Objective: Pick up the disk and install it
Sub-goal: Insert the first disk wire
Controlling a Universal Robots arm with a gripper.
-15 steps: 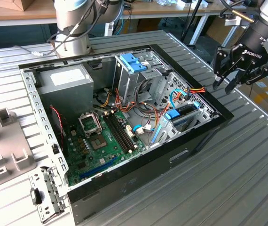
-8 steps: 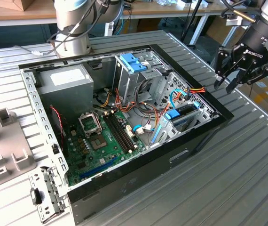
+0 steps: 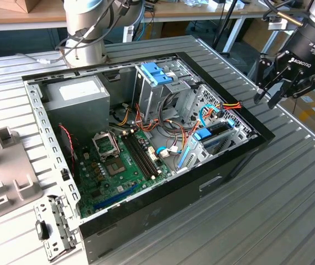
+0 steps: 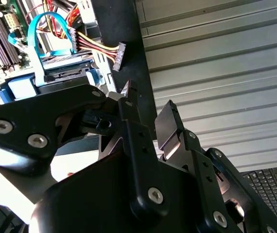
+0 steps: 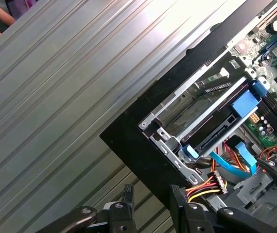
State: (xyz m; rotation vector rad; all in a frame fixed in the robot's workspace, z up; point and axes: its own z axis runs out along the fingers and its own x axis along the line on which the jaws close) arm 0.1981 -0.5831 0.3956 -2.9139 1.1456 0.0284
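— Exterior view first: what have you got?

— I see one open computer case (image 3: 232, 165) in the middle of the frame on the ribbed metal table (image 3: 290, 221). One gripper (image 3: 275, 88) hangs at the upper right, outside the case, over the table. Its two fingers stand apart with nothing between them.

— And the disk?

— One disk (image 3: 219, 134), sitting in the drive cage at the centre right of the case, under a blue latch (image 3: 203, 134). In the first wrist view I see it (image 5: 216, 131) at the centre right, in the metal cage. One red-yellow-black cable bundle (image 5: 204, 188) ends in a connector near the lower centre, close to the fingers (image 5: 128, 194).

— Anything else?

— One grey power supply (image 3: 74, 99) at the upper left of the case, one green board (image 3: 119, 165) on its floor. In the second wrist view, one blue flat cable (image 4: 36, 39) loops at the upper left.
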